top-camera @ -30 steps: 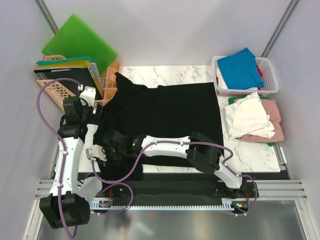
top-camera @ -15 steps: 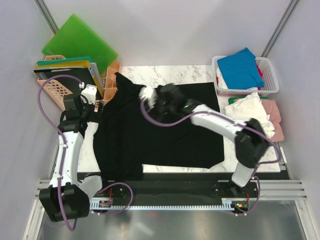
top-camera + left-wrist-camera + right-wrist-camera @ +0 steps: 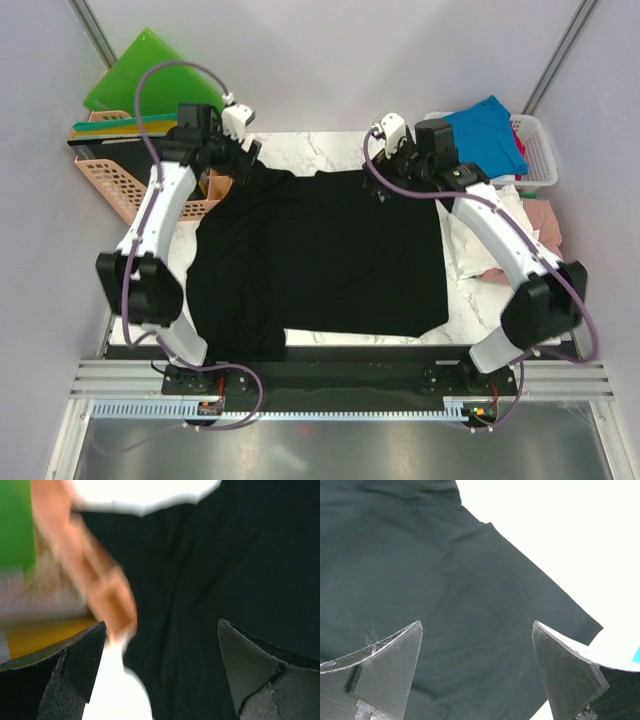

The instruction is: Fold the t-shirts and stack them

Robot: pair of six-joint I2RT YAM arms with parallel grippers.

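**Black t-shirt** (image 3: 330,250): spread flat at mid-frame on the marble table (image 3: 500,310), long axis left to right, upper-left corner bunched beside the orange basket (image 3: 105,180).
**Left gripper** (image 3: 161,630): jaws spread, empty, above the upper-left cloth.
**Right gripper** (image 3: 477,625): jaws spread, empty, above the shirt's upper-right edge.
**Bare marble**: far strip and lower right.
**Blue t-shirt** (image 3: 480,135): in the white basket (image 3: 540,150), upper right.
**White t-shirt** (image 3: 495,235): on the pink t-shirt (image 3: 555,250), below the basket.

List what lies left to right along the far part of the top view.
Green board → left pincer → right pincer → blue t-shirt, in the white basket. The black t-shirt's far edge lies between the two pincers, just below them.
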